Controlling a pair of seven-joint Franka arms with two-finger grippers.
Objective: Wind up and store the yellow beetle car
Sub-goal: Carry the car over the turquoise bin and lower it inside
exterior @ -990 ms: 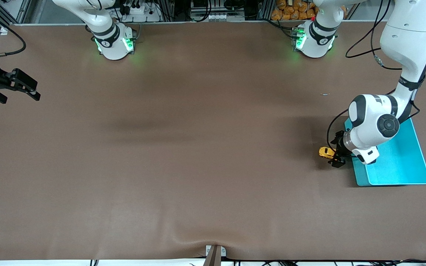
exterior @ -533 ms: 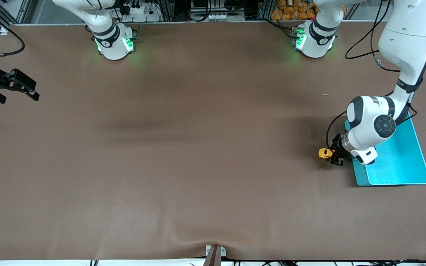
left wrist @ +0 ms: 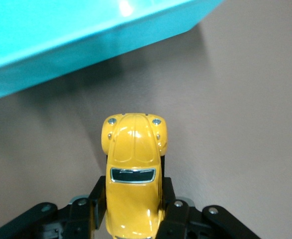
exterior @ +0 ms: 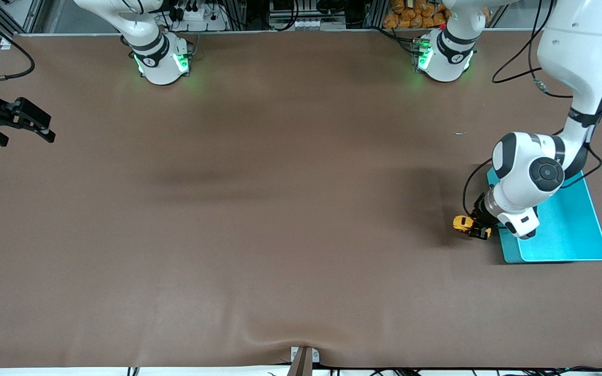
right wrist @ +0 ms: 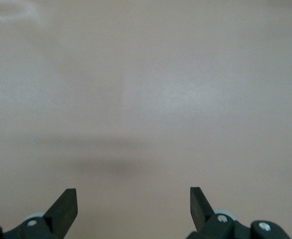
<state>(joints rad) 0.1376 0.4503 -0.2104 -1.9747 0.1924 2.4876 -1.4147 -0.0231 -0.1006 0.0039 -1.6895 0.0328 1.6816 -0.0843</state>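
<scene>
Front view: the left claw [exterior: 479, 228] sits low at the left arm's end of the brown surface [exterior: 280, 209], its fingers closed on the flanks of the yellow beetle car [exterior: 463, 222]. The car pokes out at about nine o'clock from the claw, toward the middle of the surface, just beside the teal bin [exterior: 567, 230] and outside it. The bin lies at roughly three o'clock from the car, with its near corner close to the claw; the left arm's white wrist hangs over the bin's edge and hides part of it. Whether the wheels touch the surface cannot be told.

In the left wrist view the car [left wrist: 134, 169] is seen from above, hood and windscreen pointing away from the claw, a black finger [left wrist: 97, 196] pressed to each side of its rear half. The bin's wall [left wrist: 86, 45] runs close ahead of the car's nose, with bare surface between them.

The right arm waits at its own end of the surface, its right claw [exterior: 19, 122] hovering wide open and empty; its wrist view shows both fingertips [right wrist: 66, 204] well apart over bare surface [right wrist: 146, 99].
</scene>
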